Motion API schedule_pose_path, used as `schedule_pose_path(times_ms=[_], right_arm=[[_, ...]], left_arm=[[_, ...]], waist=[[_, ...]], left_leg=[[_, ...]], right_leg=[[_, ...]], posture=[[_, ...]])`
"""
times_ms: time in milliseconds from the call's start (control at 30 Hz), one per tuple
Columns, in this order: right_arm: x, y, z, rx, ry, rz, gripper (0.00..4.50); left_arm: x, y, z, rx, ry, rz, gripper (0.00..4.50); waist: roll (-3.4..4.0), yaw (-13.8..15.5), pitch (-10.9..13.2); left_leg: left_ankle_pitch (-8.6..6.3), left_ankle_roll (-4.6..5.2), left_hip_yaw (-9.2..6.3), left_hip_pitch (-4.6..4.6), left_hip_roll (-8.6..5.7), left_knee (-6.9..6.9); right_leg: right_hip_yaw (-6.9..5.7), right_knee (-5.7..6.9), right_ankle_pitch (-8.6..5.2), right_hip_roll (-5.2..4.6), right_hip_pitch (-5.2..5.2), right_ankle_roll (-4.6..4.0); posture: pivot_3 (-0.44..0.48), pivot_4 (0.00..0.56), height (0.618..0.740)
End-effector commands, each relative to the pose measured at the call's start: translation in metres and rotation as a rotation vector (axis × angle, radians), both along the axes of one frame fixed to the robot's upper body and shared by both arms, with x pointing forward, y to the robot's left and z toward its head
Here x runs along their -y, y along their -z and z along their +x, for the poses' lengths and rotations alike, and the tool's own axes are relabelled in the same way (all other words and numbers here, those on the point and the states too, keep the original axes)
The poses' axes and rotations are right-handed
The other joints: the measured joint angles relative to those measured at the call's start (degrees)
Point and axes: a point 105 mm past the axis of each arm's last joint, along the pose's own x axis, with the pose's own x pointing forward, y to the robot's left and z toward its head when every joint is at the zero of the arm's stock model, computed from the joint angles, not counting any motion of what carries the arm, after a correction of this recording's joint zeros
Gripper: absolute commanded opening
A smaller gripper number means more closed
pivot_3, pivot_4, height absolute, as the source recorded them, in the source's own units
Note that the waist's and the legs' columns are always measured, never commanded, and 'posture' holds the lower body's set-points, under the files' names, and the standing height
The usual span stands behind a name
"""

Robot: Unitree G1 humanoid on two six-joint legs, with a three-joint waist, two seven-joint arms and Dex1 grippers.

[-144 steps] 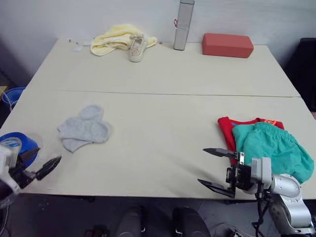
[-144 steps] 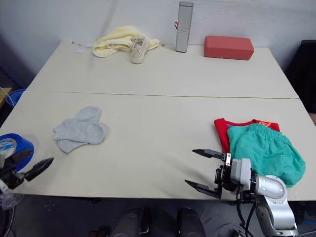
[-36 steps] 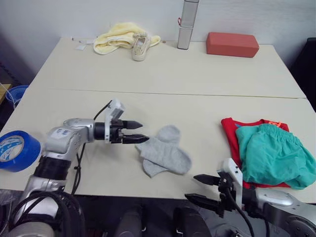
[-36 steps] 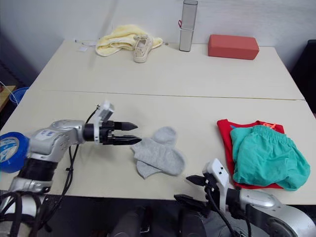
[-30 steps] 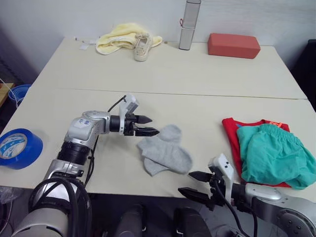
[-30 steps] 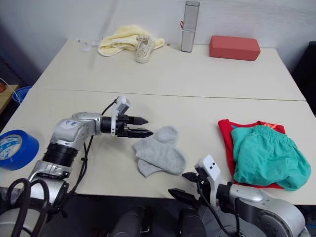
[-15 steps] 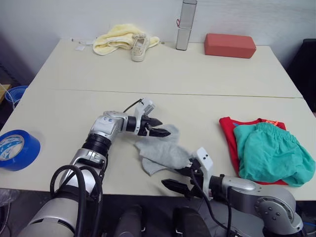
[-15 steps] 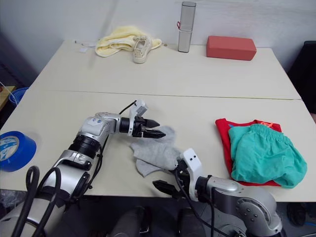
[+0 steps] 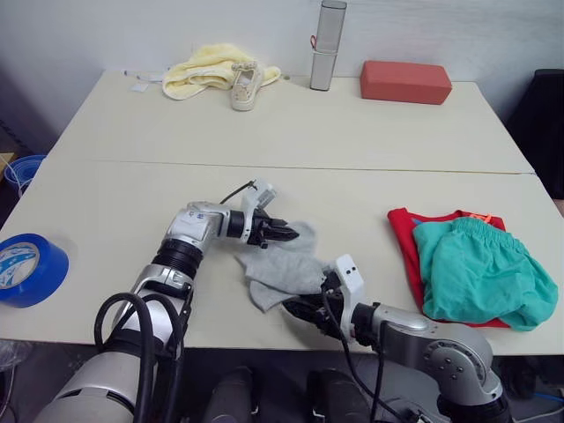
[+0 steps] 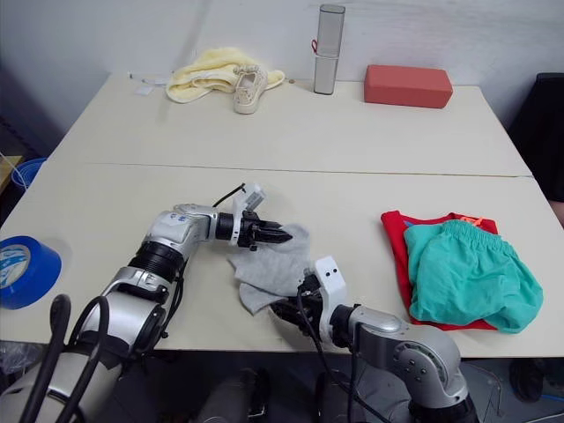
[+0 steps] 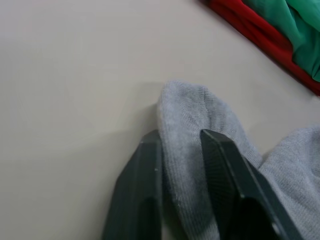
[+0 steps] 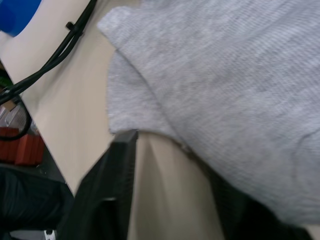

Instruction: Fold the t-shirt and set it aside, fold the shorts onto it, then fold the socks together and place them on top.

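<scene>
The grey socks (image 9: 282, 264) lie overlapped near the table's front middle. My left gripper (image 9: 284, 233) is at their far end, and the left wrist view shows its fingers (image 11: 145, 190) closing on the sock's rounded edge (image 11: 195, 107). My right gripper (image 9: 301, 308) is at the socks' near end, closing in on the fabric (image 12: 225, 75); one finger (image 12: 112, 185) rests on the table and the other is covered by the sock. At the right, the teal shorts (image 9: 480, 269) lie folded on the red t-shirt (image 9: 404, 231).
A blue tape roll (image 9: 26, 269) sits at the front left edge. Along the back stand a yellow cloth (image 9: 203, 70), a white shoe (image 9: 244, 85), a silver cylinder (image 9: 324, 44) and a red block (image 9: 405, 81). A seam crosses the table (image 9: 397, 150).
Both grippers went from wide open to partly closed on the socks. The right gripper moved left and down to the socks' near end. The left one came across from the left edge to the far end.
</scene>
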Motion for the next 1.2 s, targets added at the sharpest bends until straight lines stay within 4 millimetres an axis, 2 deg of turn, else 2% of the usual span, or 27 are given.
schedule_pose_path(times_ms=[33,67,100,367,633,900,1033,1200], right_arm=[[0.006,0.015,0.002,-0.053,0.044,-0.033,0.63],[0.007,0.015,0.002,-0.053,0.048,-0.034,0.23],[0.008,0.015,0.003,-0.051,0.054,-0.035,0.02],[0.023,0.007,0.006,-0.009,0.021,-0.049,0.02],[0.052,-0.009,0.028,0.050,-0.048,-0.123,0.02],[0.064,-0.017,0.055,0.081,-0.064,-0.171,0.02],[0.074,-0.022,0.055,0.074,-0.099,-0.184,1.03],[0.088,-0.032,0.052,0.097,-0.089,-0.167,2.73]], left_arm=[[0.000,0.003,-0.003,0.000,0.016,0.000,0.03],[0.000,0.004,-0.003,-0.001,0.013,-0.001,0.00],[-0.001,0.005,-0.003,0.001,0.006,-0.002,0.00],[-0.019,-0.010,0.000,0.029,-0.104,-0.069,0.00],[-0.047,-0.012,-0.038,0.056,-0.169,-0.033,0.00],[-0.052,-0.016,-0.067,0.044,-0.345,-0.106,0.00],[-0.062,-0.003,-0.089,0.038,-0.371,-0.015,0.97],[-0.090,0.003,-0.081,0.115,-0.488,0.048,2.53]], waist=[[0.00,0.0,0.0],[0.00,0.0,0.0],[0.00,0.0,0.0],[0.00,0.0,0.0],[0.08,0.0,0.1],[0.15,0.1,0.1],[0.17,0.1,0.1],[0.17,0.5,0.1]], left_leg=[[0.00,0.00,0.00,0.00,0.00,0.00],[0.00,0.00,0.00,-0.01,0.00,-0.01],[0.00,-0.01,0.00,-0.01,0.00,-0.02],[-0.01,0.01,-0.01,-0.02,0.00,-0.01],[-0.04,0.00,-0.01,-0.05,-0.02,-0.01],[-0.04,-0.01,-0.05,-0.08,-0.02,-0.01],[-0.04,-0.03,-0.03,-0.07,-0.03,-0.04],[-0.05,-0.05,-0.05,-0.06,-0.04,0.00]], right_leg=[[0.00,0.00,0.00,0.00,-0.01,0.00],[0.00,0.00,0.00,0.00,-0.01,0.00],[0.00,0.00,0.00,0.00,-0.01,0.00],[0.02,-0.02,0.00,-0.02,0.00,0.00],[0.05,-0.08,0.00,-0.04,0.00,0.00],[0.02,-0.11,0.00,-0.07,0.01,-0.01],[0.01,-0.11,0.00,-0.06,0.01,0.00],[-0.01,-0.16,0.00,-0.06,0.06,0.00]], posture=[[0.000,0.150,0.740],[0.000,0.150,0.740],[0.000,0.150,0.740],[0.000,0.150,0.740],[0.000,0.150,0.740],[0.000,0.150,0.740],[0.000,0.150,0.740],[0.000,0.150,0.740]])
